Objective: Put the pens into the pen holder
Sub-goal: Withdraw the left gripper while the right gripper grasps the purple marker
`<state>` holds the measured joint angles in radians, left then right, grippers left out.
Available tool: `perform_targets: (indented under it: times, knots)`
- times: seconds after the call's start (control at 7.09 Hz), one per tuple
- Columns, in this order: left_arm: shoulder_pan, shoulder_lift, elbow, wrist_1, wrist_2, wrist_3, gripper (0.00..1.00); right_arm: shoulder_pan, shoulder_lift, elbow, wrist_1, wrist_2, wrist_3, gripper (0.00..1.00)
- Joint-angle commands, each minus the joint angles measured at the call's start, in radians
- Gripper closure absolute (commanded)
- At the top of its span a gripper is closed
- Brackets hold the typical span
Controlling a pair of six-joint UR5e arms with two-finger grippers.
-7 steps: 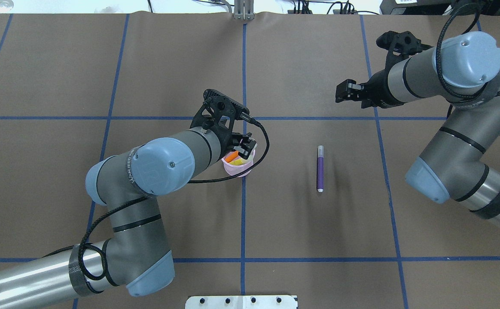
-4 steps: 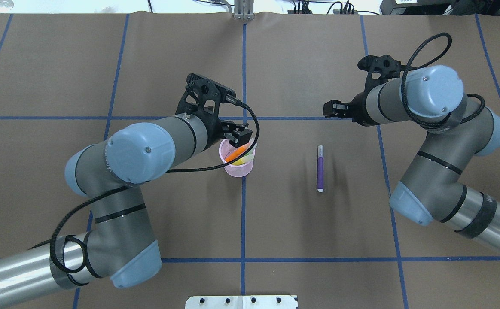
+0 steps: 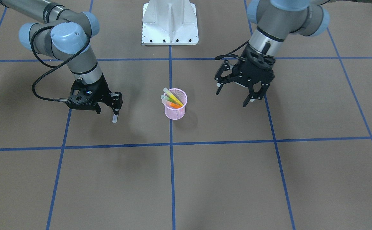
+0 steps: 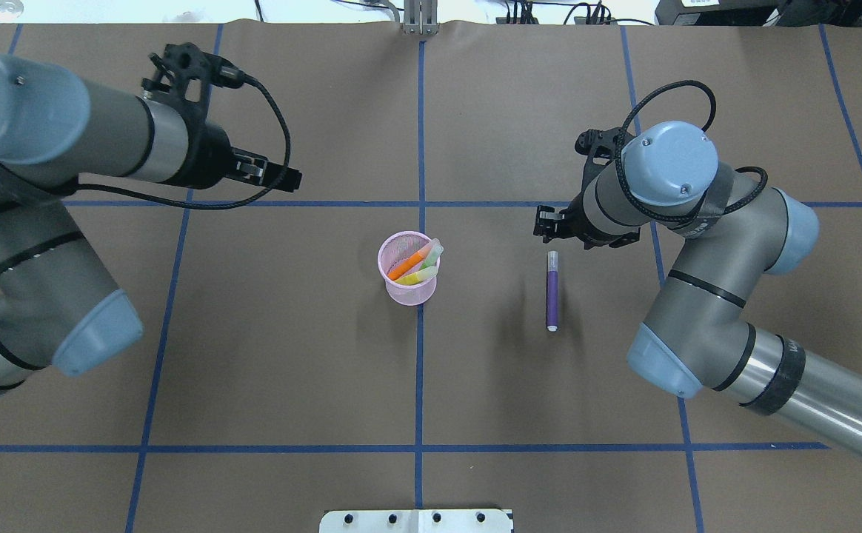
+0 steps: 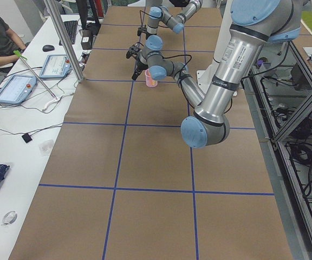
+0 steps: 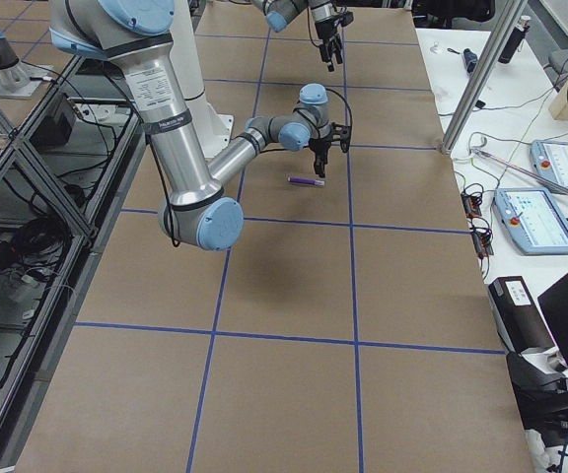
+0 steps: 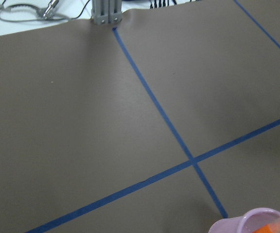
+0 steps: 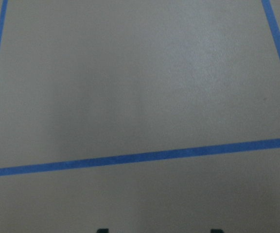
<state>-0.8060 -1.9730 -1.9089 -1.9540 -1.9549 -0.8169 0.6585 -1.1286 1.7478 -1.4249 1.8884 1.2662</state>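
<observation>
The pink mesh pen holder stands at the table's middle and holds an orange pen, a green pen and a yellow pen. It also shows in the front view and at the bottom edge of the left wrist view. A purple pen lies flat to its right. In the front view only its pale cap shows. My right gripper is open and empty, just over that cap end. My left gripper is open wide and empty, off to the holder's far left.
Blue tape lines cross the brown table cover. The white robot base plate is at the near edge. Operators' desks with tablets run along the far side.
My left gripper has drawn back from over the pen holder to the far left, leaving the pens in it. My right gripper has moved in toward the purple pen's cap end.
</observation>
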Motion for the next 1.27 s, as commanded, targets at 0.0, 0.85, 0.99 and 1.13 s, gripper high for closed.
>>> perform_targets:
  times: [0.0, 0.85, 0.99, 1.13]
  knots:
    - [-0.109, 0.162, -0.135, 0.157, -0.099, 0.011, 0.05, -0.002, 0.019, -0.056, -0.035, 0.091, -0.046, 0.36]
    - [-0.190, 0.273, -0.160, 0.167, -0.116, 0.191, 0.04, -0.002, 0.078, -0.169, -0.039, 0.153, -0.238, 0.33]
    - [-0.190, 0.273, -0.162, 0.167, -0.116, 0.191, 0.04, -0.002, 0.073, -0.175, -0.039, 0.153, -0.238, 0.34]
    - [-0.188, 0.273, -0.160, 0.167, -0.116, 0.191, 0.04, -0.002, 0.078, -0.180, -0.039, 0.167, -0.232, 0.35]
